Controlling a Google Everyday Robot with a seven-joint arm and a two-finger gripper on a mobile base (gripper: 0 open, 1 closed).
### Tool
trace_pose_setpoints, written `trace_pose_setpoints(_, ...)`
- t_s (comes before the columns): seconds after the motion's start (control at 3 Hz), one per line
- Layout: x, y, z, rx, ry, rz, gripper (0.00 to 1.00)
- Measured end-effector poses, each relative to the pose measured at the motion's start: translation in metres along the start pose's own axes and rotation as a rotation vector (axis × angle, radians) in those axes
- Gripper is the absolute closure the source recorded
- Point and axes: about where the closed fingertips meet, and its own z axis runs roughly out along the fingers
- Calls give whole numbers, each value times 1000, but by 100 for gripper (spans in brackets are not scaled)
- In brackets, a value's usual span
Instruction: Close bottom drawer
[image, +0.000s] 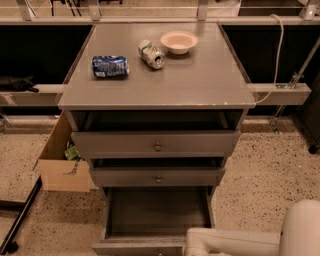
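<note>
Item list, left to right.

1. Black metal stand leg (17, 222), slanting across the speckled floor at the lower left.
2. Open brown cardboard box (60, 167), on the floor against the cabinet's left side, with green contents showing at the rim.
3. Grey wooden three-drawer cabinet (160, 87). On its flat top, left to right:
   - blue drinks can (110, 66), lying on its side
   - silver-and-green drinks can (151, 53), also on its side
   - shallow cream bowl (179, 41), upright, just beside the second can
4. Widest grey top drawer with round knob (156, 145), partly open.
5. Mid-width grey drawer with small knob (157, 176), partly open.
6. Bottom drawer (157, 212), grey and the narrowest of the three. It is pulled far out, with its long shallow box empty and its plain front at the lower edge of the view. Its long axis runs from the viewer back into the cabinet.
7. Gripper (194, 244), on the leading end of the white arm (300, 227). It sits at the lower edge, at the right end of the bottom drawer's front. It is closed; contact with the front cannot be told.
8. White cable (276, 55), hanging at the right rear.

Governing relation: the drawer front lies immediately left of the gripper. The closing push would likely run away from the viewer, along the drawer's long axis.
</note>
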Motion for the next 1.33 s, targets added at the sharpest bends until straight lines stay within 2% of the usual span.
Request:
trace_pose_setpoints(0.33, 4, 2, 2, 9, -3, -4, 100)
trace_pose_setpoints(0.67, 12, 40, -13, -20, -41, -4, 100)
trace_pose_setpoints(1.33, 19, 103, -71, -117, -92, 33, 100)
